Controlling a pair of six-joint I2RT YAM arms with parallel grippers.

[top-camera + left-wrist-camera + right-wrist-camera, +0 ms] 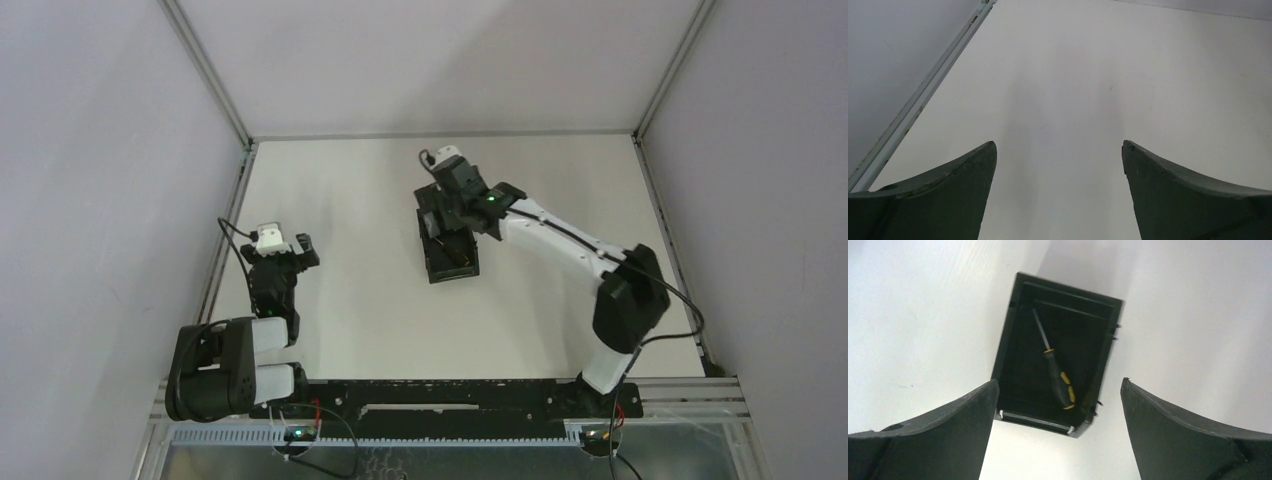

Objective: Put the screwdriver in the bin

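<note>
The black bin (1013, 335) sits on the white table, seen from above in the right wrist view. The screwdriver (1058, 377) lies inside it, yellow-and-black handle at the near right corner, thin shaft pointing to the far left corner. My right gripper (1058, 390) is open and empty, hovering above the bin's far end. In the top view the bin (452, 262) lies mid-table with my right gripper (437, 215) over its far part. My left gripper (288, 252) is open and empty at the left of the table; its wrist view (1059, 150) shows only bare table.
A metal frame rail (923, 95) runs along the table's left edge, close to the left gripper. Grey walls enclose the table on the left, back and right.
</note>
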